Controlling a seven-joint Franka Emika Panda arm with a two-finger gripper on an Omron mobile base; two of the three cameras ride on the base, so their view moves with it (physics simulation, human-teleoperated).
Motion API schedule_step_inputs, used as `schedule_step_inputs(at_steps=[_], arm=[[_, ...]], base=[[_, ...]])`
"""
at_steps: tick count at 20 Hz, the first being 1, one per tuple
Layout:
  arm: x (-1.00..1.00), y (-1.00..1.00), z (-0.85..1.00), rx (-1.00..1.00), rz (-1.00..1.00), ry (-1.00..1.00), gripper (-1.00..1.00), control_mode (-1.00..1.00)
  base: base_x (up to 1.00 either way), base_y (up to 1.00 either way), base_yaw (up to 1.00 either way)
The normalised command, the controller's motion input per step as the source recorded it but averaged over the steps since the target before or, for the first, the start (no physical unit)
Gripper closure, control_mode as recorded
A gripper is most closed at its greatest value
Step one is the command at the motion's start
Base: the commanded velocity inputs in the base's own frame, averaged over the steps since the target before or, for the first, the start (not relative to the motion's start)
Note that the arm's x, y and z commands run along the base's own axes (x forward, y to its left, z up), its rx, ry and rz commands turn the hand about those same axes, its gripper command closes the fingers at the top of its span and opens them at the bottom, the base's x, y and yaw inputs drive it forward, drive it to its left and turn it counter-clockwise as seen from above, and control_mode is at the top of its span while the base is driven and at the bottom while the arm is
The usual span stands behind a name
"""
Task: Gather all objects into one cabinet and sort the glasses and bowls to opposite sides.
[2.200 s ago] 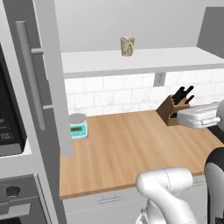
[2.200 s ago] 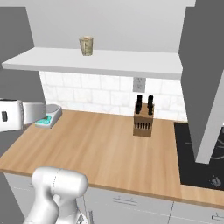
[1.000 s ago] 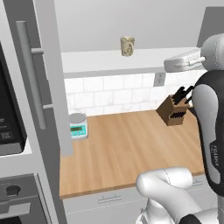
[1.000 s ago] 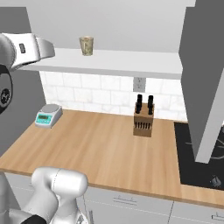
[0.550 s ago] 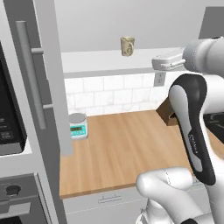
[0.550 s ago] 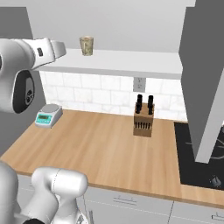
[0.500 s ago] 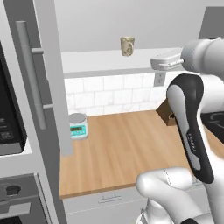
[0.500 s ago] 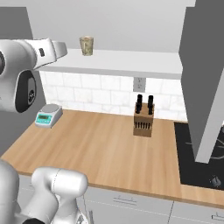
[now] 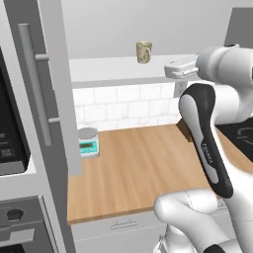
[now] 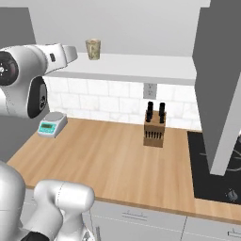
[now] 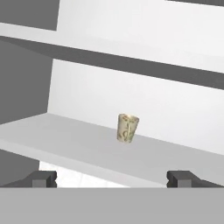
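On the cabinet shelf (image 11: 65, 140) we see one speckled glass (image 11: 127, 128) standing upright. Our gripper (image 11: 112, 178) faces it, fingers spread wide, holding nothing.

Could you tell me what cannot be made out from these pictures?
- Knife block: mostly hidden behind the arm in the left base view.
- Stovetop: cut by the right edge and a grey door.
- Tumbler: pattern too small to read.
- Gripper: just its tips visible, apart.
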Motion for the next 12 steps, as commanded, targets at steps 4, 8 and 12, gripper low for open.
schedule_step_inputs(at_steps=[4,8,12], arm=[[0.00,-0.01,0.00,0.00,-0.01,0.00,-1.00,-1.00],[0.00,0.00,0.00,0.00,0.00,0.00,-1.00,-1.00],[0.02,0.00,0.00,0.00,0.00,0.00,-1.00,-1.00]], base=[[0.00,0.00,0.00],[0.00,0.00,0.00],[0.00,0.00,0.00]])
